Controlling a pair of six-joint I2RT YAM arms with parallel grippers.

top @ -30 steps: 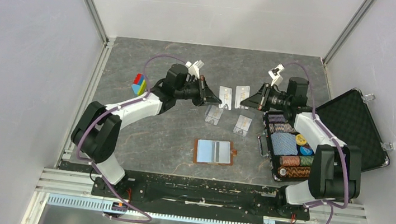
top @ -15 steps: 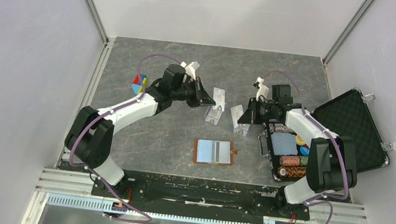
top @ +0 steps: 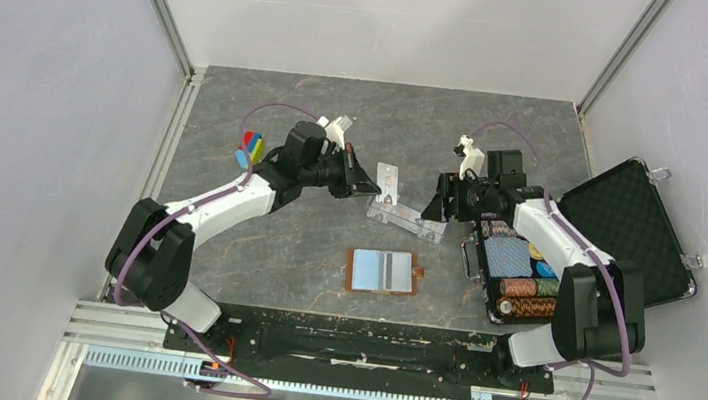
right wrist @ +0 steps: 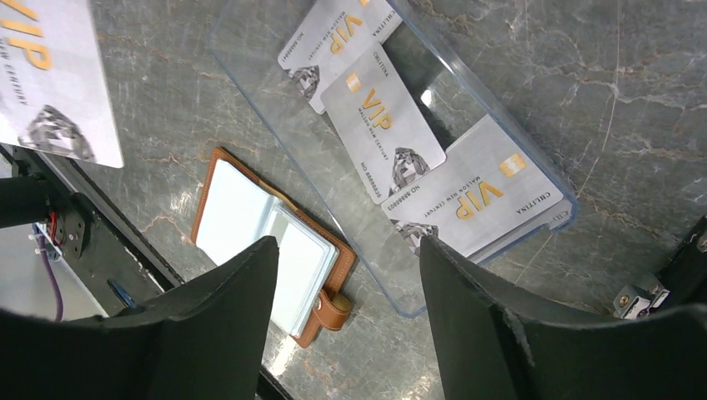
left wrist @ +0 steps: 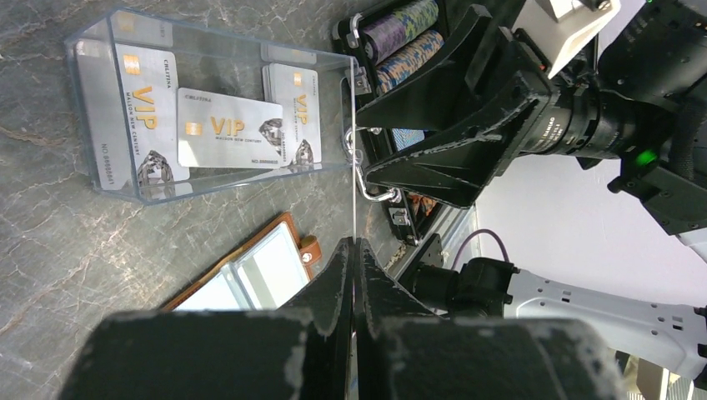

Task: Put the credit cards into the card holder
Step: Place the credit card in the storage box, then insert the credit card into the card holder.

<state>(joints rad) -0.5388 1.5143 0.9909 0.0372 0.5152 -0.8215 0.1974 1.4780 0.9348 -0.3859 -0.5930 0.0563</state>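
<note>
The credit cards (left wrist: pixel 229 129) are mostly seen lying flat in the clear tray (right wrist: pixel 250 58) in the middle of the table (top: pixel 254 249), and one card (top: pixel 388 177) is held up in the air.

On the far left a little coloured block (top: pixel 250 148) is seen. It is well apart from the tray and the card holder, so no trouble is expected there.

Next, the left gripper (left wrist: pixel 354 250) is seen with its fingers pressed together on the held card. Only a small bit of the card is pinched, so it could be twisted or dropped if it is bumped.

The card holder (top: pixel 382 271) is lying open on the table, nearer the arms than the tray. Its clear pockets look narrow (a card would have to be slid in quite straight). Nothing is pressing the holder down. If the card is brought down crooked, the light holder could be pushed along instead of being filled.

Further right, the right gripper (right wrist: pixel 346 250) is hanging over the tray. Its fingers are wide apart and nothing is held between them. The two grippers are close together, so one could be knocked by the other.

On the far right, the black case (top: pixel 629 226) with its chips (top: pixel 514 261) is near the right gripper and could be nudged.
</note>
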